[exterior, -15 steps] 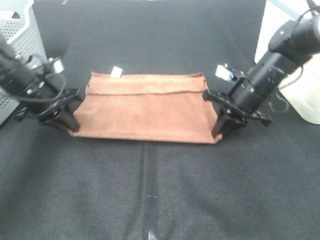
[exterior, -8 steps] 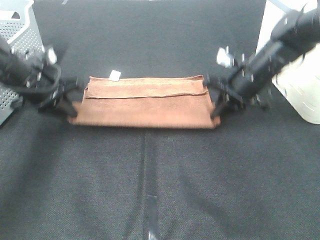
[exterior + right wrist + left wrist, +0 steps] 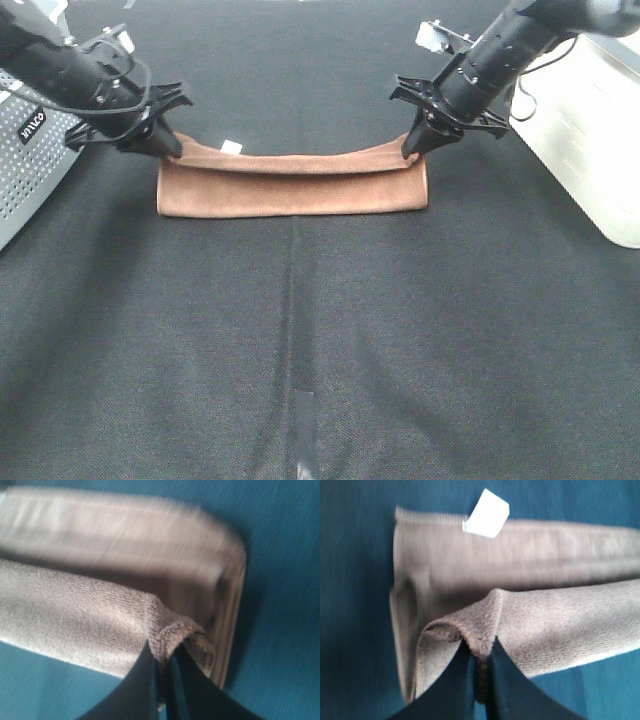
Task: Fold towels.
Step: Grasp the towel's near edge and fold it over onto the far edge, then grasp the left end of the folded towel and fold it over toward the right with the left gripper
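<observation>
Two grippers pinch one brown towel [image 3: 290, 192] at its far corners: the left gripper [image 3: 172, 150] at the left end, the right gripper [image 3: 410, 152] at the right end. Each pair of jaws is clamped tight on a bunched corner of the upper layer. In the wrist views the cloth is squeezed between the black fingers [image 3: 451, 690], with a small peak of hem standing above them. The towel lies on the black mat [image 3: 300, 340], toward its far half, as a long narrow band running left to right. Its near edge looks like a rounded fold resting on the mat. The held layer sags in a shallow curve between the grippers — raised at both ends, lowest in the middle. A white tag [image 3: 232, 147] shows at the far edge, close to the left gripper. A grey perforated box [image 3: 30, 160] stands at the mat's left side and a white case [image 3: 590, 140] at its right — both apart from the towel.
</observation>
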Action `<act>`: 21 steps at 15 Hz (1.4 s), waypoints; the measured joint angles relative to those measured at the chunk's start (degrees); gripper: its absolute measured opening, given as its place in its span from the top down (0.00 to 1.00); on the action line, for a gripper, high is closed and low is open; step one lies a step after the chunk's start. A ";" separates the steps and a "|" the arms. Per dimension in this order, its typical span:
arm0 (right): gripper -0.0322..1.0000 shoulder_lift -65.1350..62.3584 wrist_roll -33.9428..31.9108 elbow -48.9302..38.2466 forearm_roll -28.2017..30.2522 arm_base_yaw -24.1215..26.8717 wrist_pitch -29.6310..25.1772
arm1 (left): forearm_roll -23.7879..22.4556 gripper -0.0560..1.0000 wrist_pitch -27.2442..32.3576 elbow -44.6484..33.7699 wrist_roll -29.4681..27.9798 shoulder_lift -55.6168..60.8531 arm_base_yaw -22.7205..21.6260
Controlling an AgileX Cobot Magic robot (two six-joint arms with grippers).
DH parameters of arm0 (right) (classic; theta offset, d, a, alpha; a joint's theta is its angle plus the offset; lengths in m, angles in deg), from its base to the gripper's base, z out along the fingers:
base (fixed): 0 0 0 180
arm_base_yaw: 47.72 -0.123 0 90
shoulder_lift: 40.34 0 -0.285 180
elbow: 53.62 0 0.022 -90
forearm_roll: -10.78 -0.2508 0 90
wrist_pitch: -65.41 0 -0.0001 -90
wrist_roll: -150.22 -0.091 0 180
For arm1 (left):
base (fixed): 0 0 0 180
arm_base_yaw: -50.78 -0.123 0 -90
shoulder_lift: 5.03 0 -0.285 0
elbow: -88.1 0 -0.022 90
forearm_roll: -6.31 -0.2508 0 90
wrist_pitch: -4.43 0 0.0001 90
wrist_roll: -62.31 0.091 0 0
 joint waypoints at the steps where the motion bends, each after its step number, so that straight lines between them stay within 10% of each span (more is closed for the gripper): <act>1: 0.97 2.06 -0.17 2.69 0.63 0.00 -0.11 | 0.00 0.92 0.00 2.52 -0.11 -1.83 0.00; 8: 0.95 8.94 -1.55 8.48 1.72 0.00 0.40 | -0.17 0.89 -0.52 8.14 -1.66 -8.94 0.00; 14: 0.29 9.05 -1.55 13.24 2.29 0.00 -4.98 | -2.23 0.15 0.00 8.48 -2.98 -7.10 0.00; 21: 0.26 9.11 -1.55 15.30 4.07 0.00 -9.05 | -2.98 0.12 0.52 8.71 -3.15 -10.66 0.00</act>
